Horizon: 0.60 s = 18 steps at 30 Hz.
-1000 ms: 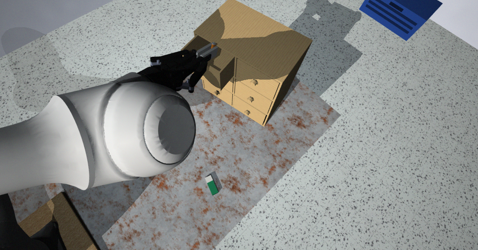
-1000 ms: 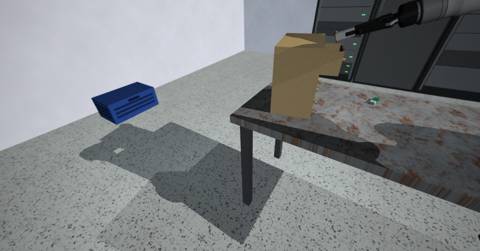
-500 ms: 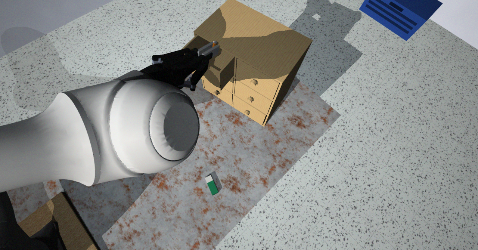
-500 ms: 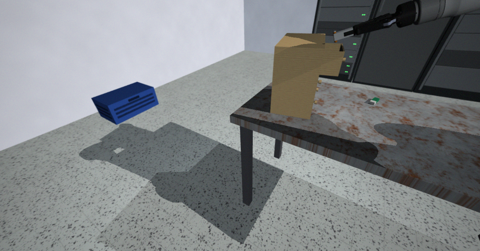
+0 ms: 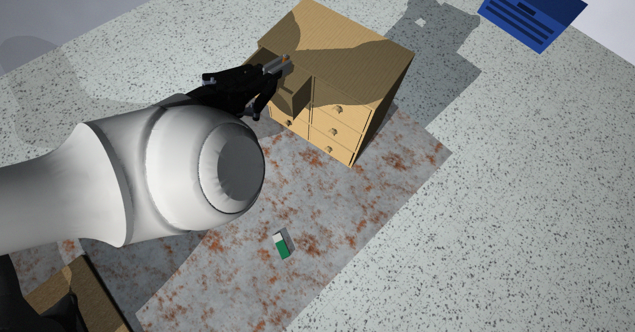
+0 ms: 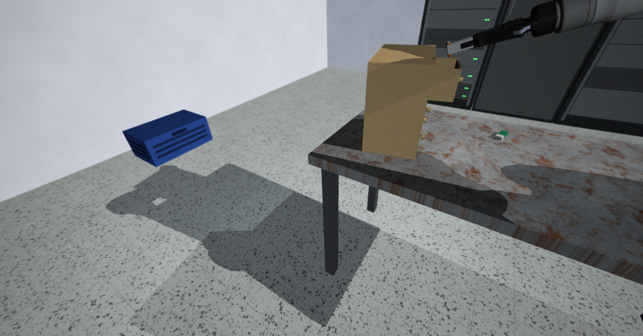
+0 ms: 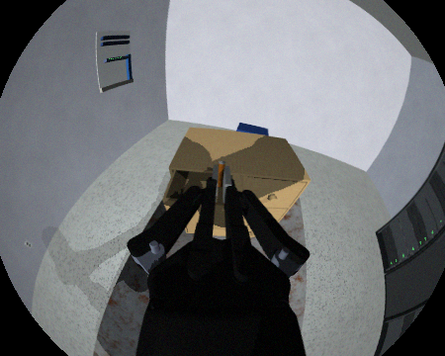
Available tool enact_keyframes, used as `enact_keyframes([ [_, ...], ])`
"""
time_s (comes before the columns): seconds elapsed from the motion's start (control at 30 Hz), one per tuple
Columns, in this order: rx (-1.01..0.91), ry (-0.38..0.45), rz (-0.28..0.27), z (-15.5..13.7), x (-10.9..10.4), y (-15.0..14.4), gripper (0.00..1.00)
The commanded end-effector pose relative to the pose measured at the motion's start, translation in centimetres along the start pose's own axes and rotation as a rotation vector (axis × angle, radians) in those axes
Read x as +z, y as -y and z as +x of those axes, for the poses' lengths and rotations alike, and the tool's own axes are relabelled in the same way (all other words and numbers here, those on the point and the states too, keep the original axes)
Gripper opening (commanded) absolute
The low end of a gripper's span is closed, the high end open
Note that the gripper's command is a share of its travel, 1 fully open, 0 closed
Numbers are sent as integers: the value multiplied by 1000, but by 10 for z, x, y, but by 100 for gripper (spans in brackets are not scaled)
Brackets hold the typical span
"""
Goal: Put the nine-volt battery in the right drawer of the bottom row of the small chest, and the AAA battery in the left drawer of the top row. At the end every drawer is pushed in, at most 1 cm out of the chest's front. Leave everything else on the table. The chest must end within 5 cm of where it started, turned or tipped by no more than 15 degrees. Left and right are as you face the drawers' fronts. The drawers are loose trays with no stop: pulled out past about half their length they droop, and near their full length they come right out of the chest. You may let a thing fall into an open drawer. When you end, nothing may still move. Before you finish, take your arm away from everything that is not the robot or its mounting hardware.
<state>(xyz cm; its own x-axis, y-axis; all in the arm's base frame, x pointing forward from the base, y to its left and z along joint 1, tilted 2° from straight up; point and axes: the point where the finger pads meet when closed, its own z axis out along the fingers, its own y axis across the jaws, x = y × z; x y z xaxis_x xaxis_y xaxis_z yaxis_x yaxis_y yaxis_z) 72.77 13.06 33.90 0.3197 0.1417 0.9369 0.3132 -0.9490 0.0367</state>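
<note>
My gripper (image 5: 277, 65) (image 6: 455, 47) (image 7: 221, 173) is shut on the orange AAA battery (image 5: 285, 58) (image 6: 448, 43) (image 7: 221, 174), which stands roughly upright between the fingertips, its ends showing above and below them in the exterior view. They are above the pulled-out top-left drawer (image 5: 302, 98) (image 6: 442, 80), close to the chest's front. The small wooden chest (image 5: 346, 63) (image 6: 393, 109) (image 7: 244, 148) stands upright on the table. Its right-column drawers look pushed in; the lower left ones are partly hidden. I cannot see the nine-volt battery in any view.
A green and white block (image 5: 282, 245) (image 6: 501, 134) lies on the rusty table (image 5: 319, 210) (image 6: 561, 149) in front of the chest. A brown board-like object (image 5: 95, 301) is at the lower left of the top view. A blue box (image 5: 524, 19) (image 6: 166, 138) is beyond the table.
</note>
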Motion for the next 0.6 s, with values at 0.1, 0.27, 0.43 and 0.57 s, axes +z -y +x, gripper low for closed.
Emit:
enact_keyframes([
  [0.1, 0, 0, 0, 0, 0, 0, 5],
  [0.27, 0, 0, 0, 0, 0, 0, 12],
  [0.43, 0, 0, 0, 0, 0, 0, 100],
  [0.57, 0, 0, 0, 0, 0, 0, 100],
])
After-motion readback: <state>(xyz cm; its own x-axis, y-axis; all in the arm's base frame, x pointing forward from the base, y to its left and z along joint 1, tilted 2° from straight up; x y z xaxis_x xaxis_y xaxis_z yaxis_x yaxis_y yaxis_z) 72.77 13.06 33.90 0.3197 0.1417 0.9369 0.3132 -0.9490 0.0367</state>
